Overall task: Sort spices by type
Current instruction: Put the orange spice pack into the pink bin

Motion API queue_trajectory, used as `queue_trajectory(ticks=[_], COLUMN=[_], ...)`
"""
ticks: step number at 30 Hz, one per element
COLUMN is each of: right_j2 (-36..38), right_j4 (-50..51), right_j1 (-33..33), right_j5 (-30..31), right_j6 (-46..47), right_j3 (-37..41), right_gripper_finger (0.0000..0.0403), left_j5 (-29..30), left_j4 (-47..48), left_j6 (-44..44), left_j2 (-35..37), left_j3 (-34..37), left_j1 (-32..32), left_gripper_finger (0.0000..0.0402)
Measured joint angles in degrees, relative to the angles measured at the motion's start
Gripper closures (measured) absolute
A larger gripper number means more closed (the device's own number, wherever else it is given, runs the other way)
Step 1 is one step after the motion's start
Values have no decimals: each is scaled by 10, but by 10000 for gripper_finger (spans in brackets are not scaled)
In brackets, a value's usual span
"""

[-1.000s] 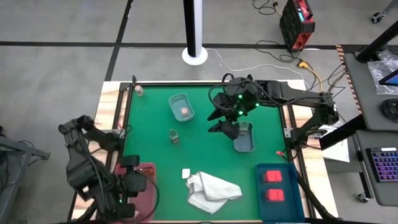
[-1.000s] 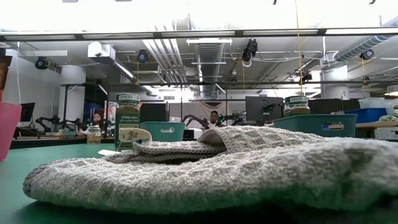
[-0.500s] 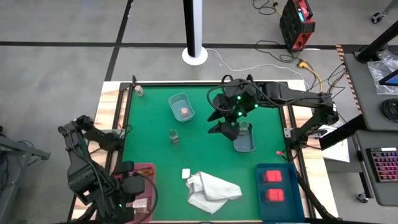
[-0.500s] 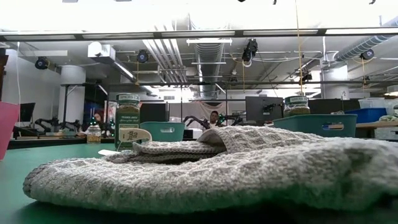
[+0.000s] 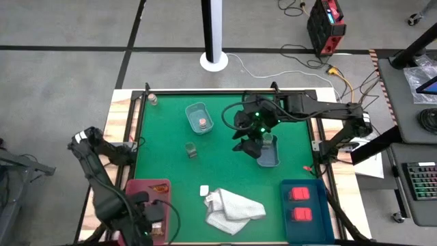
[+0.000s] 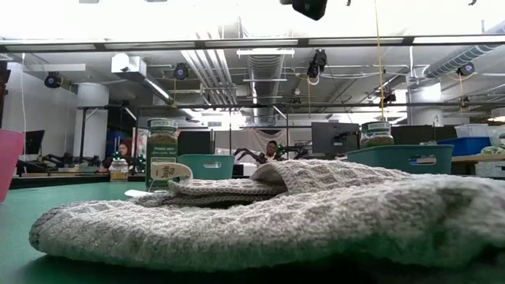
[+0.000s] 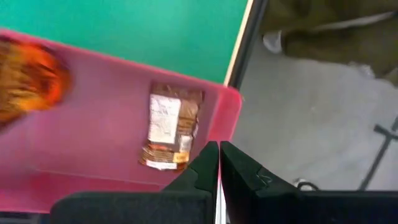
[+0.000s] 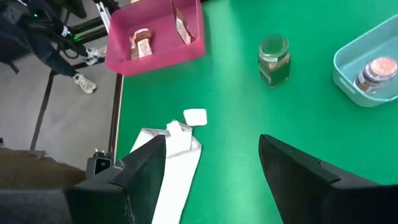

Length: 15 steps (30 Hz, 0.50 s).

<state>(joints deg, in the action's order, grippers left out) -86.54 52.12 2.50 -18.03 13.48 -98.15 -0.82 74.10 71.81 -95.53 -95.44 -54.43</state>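
Note:
My left gripper (image 7: 218,163) is shut and empty, pointing down over the near corner of a pink tray (image 5: 151,188). In that tray lie a brown packet (image 7: 169,126) and a red-orange packet (image 7: 30,79). My right gripper (image 8: 211,163) stands open and empty above the table's middle, beside a pale tray (image 5: 269,154) that holds a greenish jar (image 5: 268,139). Another greenish jar (image 5: 191,149) stands on the green mat. A pink-topped jar (image 5: 203,122) sits in a far pale tray (image 5: 198,110). Two red blocks (image 5: 299,193) lie in a blue tray (image 5: 305,226).
A white knitted cloth (image 5: 233,209) lies near the front middle, with a small white piece (image 5: 203,190) beside it. A small jar (image 5: 153,100) stands at the far left corner. Open green mat lies between the trays.
My left gripper has come down over the pink tray toward the table's near edge, rolling and tipping steeper as it went; it stays shut. My right gripper has sunk a little beside the tray with the greenish jar, and its tip now shows at the top of the low view.

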Motion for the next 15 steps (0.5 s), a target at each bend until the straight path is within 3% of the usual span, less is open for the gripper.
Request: queue_trajectory(ticks=[4,15], right_j2=[6,6], right_j4=[-2,-3], right_j1=[0,-1], right_j5=[0,0], right_j6=[4,26], right_j3=[7,10], right_gripper_finger=[150,146], left_j5=[-32,-45], left_j4=[-71,-196], left_j6=[2,41], left_j2=[0,0], left_j3=[84,251], left_j1=[0,1], left_gripper_finger=[401,401])
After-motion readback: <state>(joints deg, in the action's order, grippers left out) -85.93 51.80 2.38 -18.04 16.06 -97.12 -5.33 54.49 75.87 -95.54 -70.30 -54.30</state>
